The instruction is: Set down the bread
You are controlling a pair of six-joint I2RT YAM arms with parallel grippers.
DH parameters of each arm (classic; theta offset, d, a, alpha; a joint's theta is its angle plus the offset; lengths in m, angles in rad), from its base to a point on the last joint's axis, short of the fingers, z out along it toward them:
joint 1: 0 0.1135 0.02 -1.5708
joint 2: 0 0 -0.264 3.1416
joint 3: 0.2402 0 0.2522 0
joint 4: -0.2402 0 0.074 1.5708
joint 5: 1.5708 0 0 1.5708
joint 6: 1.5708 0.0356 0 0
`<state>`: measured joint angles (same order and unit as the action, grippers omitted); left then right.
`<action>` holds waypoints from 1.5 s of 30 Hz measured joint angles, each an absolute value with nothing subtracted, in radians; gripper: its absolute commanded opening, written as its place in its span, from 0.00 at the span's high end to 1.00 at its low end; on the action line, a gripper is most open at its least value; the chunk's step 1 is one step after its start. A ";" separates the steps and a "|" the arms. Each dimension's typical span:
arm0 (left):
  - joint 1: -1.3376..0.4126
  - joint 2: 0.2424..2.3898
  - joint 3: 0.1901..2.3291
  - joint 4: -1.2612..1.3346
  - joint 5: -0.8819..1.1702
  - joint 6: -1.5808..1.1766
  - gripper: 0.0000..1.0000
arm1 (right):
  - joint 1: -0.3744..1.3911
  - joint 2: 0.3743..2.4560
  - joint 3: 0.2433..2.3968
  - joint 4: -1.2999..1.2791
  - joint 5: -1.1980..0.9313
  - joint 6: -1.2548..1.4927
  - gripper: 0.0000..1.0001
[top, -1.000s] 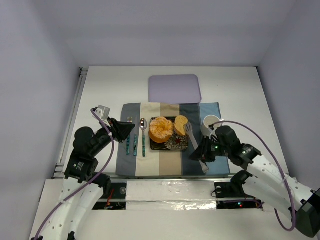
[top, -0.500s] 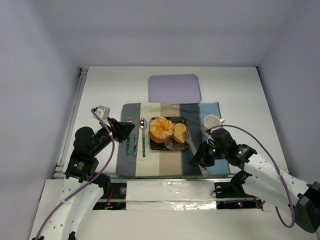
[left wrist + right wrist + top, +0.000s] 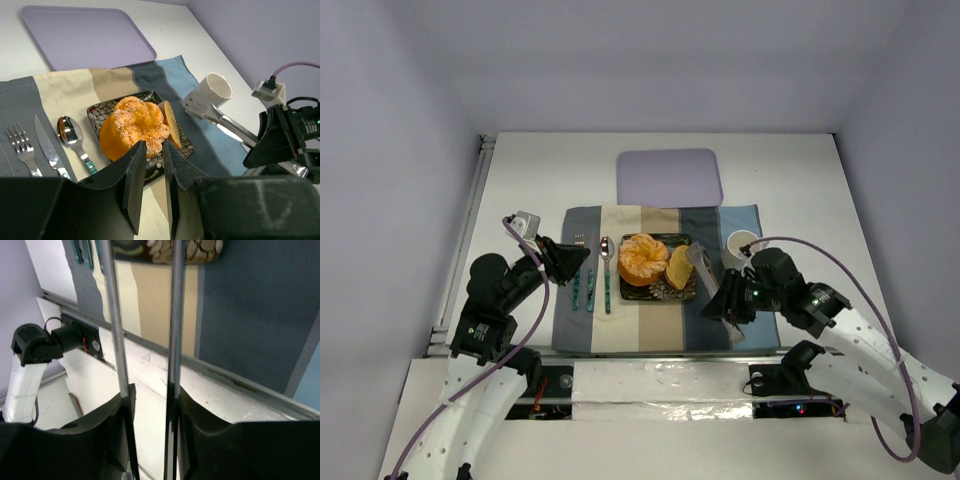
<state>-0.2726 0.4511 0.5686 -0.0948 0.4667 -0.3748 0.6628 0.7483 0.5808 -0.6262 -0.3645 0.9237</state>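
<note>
The bread [image 3: 678, 266] [image 3: 171, 123], a small golden slice with a brown crust, stands on edge on the dark patterned plate [image 3: 660, 296] [image 3: 95, 112], leaning on the round orange bun [image 3: 642, 258] [image 3: 131, 127]. My right gripper [image 3: 725, 303] [image 3: 150, 390] is shut on metal tongs [image 3: 703, 268] [image 3: 172, 315]. Their pale tips [image 3: 197, 105] sit just right of the bread, apart from it, with nothing in them. My left gripper [image 3: 578, 258] [image 3: 154, 147] hovers left of the plate, jaws almost together and holding nothing.
A striped placemat [image 3: 620, 325] lies under the plate. A fork [image 3: 20, 145], knife [image 3: 45, 145] and spoon [image 3: 606, 270] [image 3: 70, 132] lie to the left. A white mug [image 3: 742, 243] [image 3: 212, 90] stands on the right, close to the tongs. A lilac tray [image 3: 670, 177] lies behind.
The bread went from lying at the plate's right edge to standing against the bun. The tongs' tips have drawn back to the right of it. The left arm stayed still.
</note>
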 measured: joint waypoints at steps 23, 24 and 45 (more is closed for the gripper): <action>-0.273 0.390 0.565 -0.094 0.478 -0.375 0.82 | -0.027 1.656 1.423 -0.525 -0.086 0.594 0.75; -0.273 0.386 0.565 -0.094 0.478 -0.375 0.82 | -0.065 1.697 1.425 -0.515 -0.088 0.593 0.75; -0.288 0.368 0.565 -0.095 0.470 -0.374 0.84 | -0.149 2.073 1.578 -0.553 0.039 0.260 0.45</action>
<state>-0.2882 0.3683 0.5648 -0.0948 0.4702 -0.3744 -0.1486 2.0731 1.5776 -0.5533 0.0387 0.2596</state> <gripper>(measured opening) 0.166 0.481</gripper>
